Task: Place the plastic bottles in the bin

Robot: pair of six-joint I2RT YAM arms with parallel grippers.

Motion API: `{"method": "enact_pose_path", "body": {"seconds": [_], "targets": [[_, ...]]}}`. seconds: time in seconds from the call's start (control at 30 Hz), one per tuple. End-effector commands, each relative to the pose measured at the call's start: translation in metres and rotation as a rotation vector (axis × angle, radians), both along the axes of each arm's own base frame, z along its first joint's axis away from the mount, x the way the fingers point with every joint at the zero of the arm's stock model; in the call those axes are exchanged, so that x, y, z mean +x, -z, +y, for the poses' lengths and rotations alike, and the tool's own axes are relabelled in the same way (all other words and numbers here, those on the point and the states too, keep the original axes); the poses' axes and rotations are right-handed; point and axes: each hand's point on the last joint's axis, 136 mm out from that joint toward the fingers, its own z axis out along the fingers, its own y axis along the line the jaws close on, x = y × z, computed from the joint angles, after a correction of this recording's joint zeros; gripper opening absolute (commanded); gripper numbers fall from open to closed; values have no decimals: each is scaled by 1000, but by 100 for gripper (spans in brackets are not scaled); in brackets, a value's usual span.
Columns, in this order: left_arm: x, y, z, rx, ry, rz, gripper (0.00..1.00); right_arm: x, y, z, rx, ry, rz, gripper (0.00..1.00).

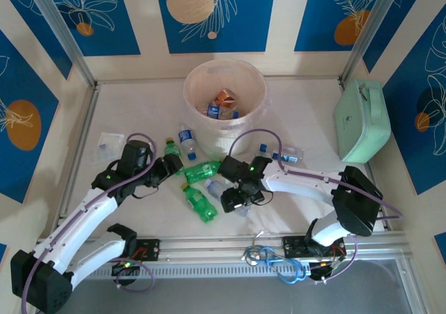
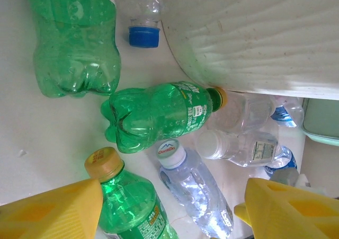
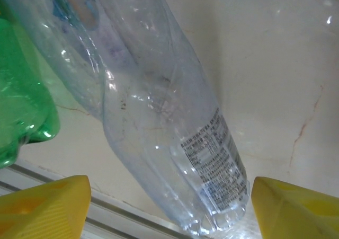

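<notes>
The bin (image 1: 202,74) stands at the back centre with some bottles inside; its wall (image 2: 254,37) shows in the left wrist view too. Several plastic bottles lie in front of it: three green ones (image 1: 202,170) (image 1: 200,202) and a clear blue-capped one (image 1: 186,141). My left gripper (image 1: 171,166) (image 2: 169,218) is open, its yellow fingers (image 2: 53,212) flanking a yellow-capped green bottle (image 2: 127,207) and a white-capped clear bottle (image 2: 196,186). My right gripper (image 1: 237,199) (image 3: 169,212) is open around the base of a clear bottle (image 3: 175,138), with gaps on both sides.
A mint-green case (image 1: 362,119) sits at the right edge. A small clear plastic bag (image 1: 109,143) lies at the left. More clear bottles (image 1: 279,154) lie right of centre. A metal rail (image 1: 209,248) with blue cables (image 1: 279,262) runs along the near edge.
</notes>
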Motion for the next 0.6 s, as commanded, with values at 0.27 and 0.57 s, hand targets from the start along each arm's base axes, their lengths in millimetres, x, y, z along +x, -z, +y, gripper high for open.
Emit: {"method": "enact_pose_path", "body": {"seconds": [0.27,0.57], "targets": [[-1,-2,-1,-34,-8,1,71,2,10,9,-16,-67,51,71],[2,-5,-5,-43,13,-3,71,-11,34,7,-117,-118,64,61]]}}
